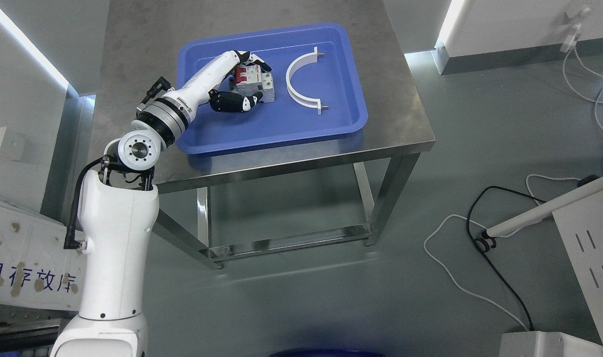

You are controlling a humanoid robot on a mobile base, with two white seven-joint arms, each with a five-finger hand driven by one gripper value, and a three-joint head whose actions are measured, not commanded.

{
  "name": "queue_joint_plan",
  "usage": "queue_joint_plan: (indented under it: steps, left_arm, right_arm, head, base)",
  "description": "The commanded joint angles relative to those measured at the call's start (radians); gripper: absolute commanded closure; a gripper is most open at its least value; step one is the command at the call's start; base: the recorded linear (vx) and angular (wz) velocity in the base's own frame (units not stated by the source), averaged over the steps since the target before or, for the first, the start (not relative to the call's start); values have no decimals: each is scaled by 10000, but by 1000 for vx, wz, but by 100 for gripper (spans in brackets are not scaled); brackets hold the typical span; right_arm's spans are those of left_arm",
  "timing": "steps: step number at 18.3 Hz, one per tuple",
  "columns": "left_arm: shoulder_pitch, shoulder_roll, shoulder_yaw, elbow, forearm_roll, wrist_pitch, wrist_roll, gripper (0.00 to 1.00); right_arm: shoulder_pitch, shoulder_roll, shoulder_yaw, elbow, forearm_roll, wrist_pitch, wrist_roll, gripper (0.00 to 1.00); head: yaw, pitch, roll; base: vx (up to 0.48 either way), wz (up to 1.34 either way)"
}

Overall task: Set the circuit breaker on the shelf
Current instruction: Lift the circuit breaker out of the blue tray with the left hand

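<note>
A steel table (405, 124) is holding a blue tray (341, 119). The left hand (239, 82) is curling its fingers (232, 103) around the circuit breaker (251, 82) inside; it should be gripping firmly before lifting, avoiding the white clamp (301, 82).

Blue tray (331, 124), red-and-white circuit breaker (251, 79)

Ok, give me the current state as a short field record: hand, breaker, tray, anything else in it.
left hand: inside the tray, fingers wrapped around the circuit breaker
circuit breaker: white with red part, resting on the tray floor, left half
tray: blue, on the steel table
other item: white curved bracket, right of the breaker, untouched
right hand: not in view
shelf: not seen
</note>
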Motion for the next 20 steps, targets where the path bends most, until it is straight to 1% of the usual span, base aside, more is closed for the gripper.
queue_joint_plan:
  steps: [1, 2, 4, 5, 6, 7, 9, 10, 11, 13, 15, 16, 17, 19, 20]
  left_arm:
    - [-70, -1023, 978, 248, 87, -255, 34, 86]
    - [-132, -1372, 1300, 248, 224, -301, 34, 85]
    - [-209, -1372, 1960, 172, 699, -744, 49, 86]
    - [-209, -1372, 2160, 110, 1233, -837, 155, 86]
    - [-209, -1372, 2344, 3, 1952, -838, 581, 85]
    - [-209, -1372, 2528, -13, 2810, -823, 1634, 85]
    - [-118, -1372, 2607, -43, 4069, -914, 3780, 84]
    - [-41, -1372, 2592, -135, 4608, -1082, 4566, 84]
    - [127, -1372, 2561, -303, 4993, -1342, 4999, 84]
    - [708, -1372, 2454, -869, 5180, -1849, 5019, 84]
    - [1337, -1372, 2209, -1589, 5211, -1958, 4547, 85]
    - [1614, -1372, 2147, -1881, 5226, -2004, 4058, 85]
    - [1905, -1372, 2147, -1915, 5227, -2490, 3248, 85]
    - [2472, -1372, 2254, -1915, 5227, -3808, 1775, 85]
    - [2734, -1372, 2300, -1915, 5227, -4148, 1311, 85]
  right_arm:
    - [153, -175, 0, 0, -9, -369, 6, 0]
    - [153, -175, 0, -15, 6, -369, 6, 0]
    - [153, -175, 0, 0, -9, -369, 6, 0]
    - [153, -175, 0, 0, 6, -369, 6, 0]
    - [153, -175, 0, 0, 6, -369, 6, 0]
    - [153, -175, 0, 0, 6, -369, 6, 0]
    - [153, -175, 0, 0, 6, -369, 6, 0]
    - [153, -175, 0, 0, 6, -369, 6, 0]
    - [153, -175, 0, 0, 6, -369, 6, 0]
    - [153, -175, 0, 0, -9, -369, 6, 0]
    - [153, -175, 0, 0, -9, -369, 6, 0]
    - [153, -175, 0, 0, 6, -369, 6, 0]
    - [153, -175, 0, 0, -9, -369, 6, 0]
    - [153, -175, 0, 0, -9, -369, 6, 0]
    - [153, -175, 0, 0, -9, -369, 6, 0]
  head:
    - [0, 0, 0]
    - [0, 0, 0]
    - [0, 0, 0]
    - [0, 0, 0]
    - [0, 0, 0]
    - [0, 0, 0]
    - [0, 0, 0]
    - [0, 0, 0]
    - [0, 0, 0]
    - [0, 0, 0]
    - [0, 0, 0]
    - [0, 0, 0]
    - [0, 0, 0]
    - [0, 0, 0]
    - [0, 0, 0]
  base:
    - [0, 0]
    - [0, 0]
    - [0, 0]
    - [0, 0]
    - [0, 0]
    - [0, 0]
    - [0, 0]
    - [0, 0]
    - [0, 0]
    - [0, 0]
    - [0, 0]
    - [0, 0]
    - [0, 0]
    - [0, 0]
    - [0, 0]
